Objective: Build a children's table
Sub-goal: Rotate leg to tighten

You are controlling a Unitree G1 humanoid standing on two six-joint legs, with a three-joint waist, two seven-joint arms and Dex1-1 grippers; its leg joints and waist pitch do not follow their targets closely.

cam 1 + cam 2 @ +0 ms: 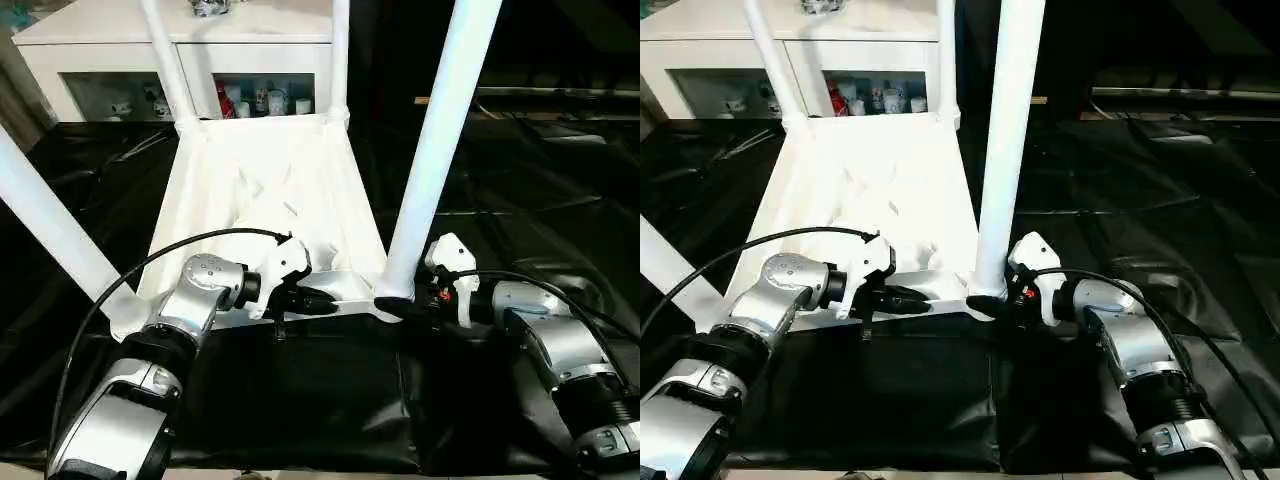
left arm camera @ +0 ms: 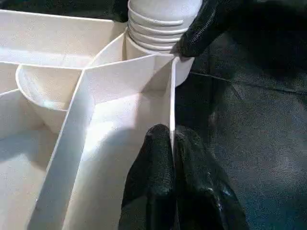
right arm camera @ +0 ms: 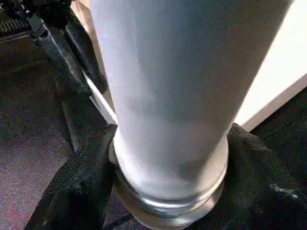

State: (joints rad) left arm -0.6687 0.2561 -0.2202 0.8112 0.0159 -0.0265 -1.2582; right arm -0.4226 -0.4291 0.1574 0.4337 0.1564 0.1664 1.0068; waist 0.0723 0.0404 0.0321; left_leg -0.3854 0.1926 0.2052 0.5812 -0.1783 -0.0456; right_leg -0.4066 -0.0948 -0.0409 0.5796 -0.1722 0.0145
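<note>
We see the children's tabletop (image 1: 270, 190) lying upside down on the black-covered surface (image 1: 330, 410), its ribbed underside facing up. Four white tubular legs stand in its round corner sockets: two far ones near the white cabinet (image 1: 110, 60), one leaning at the near left corner (image 1: 50, 230), and the near right leg (image 1: 440, 150) rising tall between our arms.

Our left gripper (image 2: 173, 153) is pressed together on the tabletop's thin near rim (image 2: 171, 100), one black finger on each side of the wall, pinching it. Our right gripper (image 3: 158, 158) has its two black fingers (image 3: 81, 182) on either side of the base of the near right leg, just above its socket collar (image 3: 168, 201), so we judge it to be gripping the leg, though we cannot see every contact.

We judge the whole piece to be light, hollow plastic: stiff enough along the ribs and tubes, but the thin rim could flex or slip from a narrow pinch. The smooth round leg looks slippery, so a hold low by the socket, where leverage is small and the collar gives a stop, seems the best place. The long legs would act as levers, so a push high up could tip the light tabletop or pry a leg out of its socket; steadying the rim while working the leg seems sensible
</note>
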